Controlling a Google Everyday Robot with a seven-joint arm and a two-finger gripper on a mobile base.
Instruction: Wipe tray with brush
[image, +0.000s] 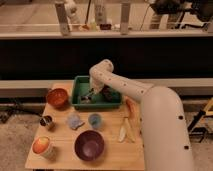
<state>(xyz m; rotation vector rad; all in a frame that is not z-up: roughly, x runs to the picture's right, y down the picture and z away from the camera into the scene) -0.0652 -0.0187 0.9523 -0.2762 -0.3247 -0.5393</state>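
The green rectangular tray sits at the back middle of the wooden table. My white arm reaches from the right and bends down into it. My gripper is inside the tray, low over its floor. A small brush-like thing shows at its tip near the tray's left half. A dark object lies in the tray's right part, partly hidden by the arm.
A red-orange bowl stands left of the tray. A purple bowl, small blue cup, bluish cloth, dark cup and orange-white container are in front. A banana and carrot lie at right.
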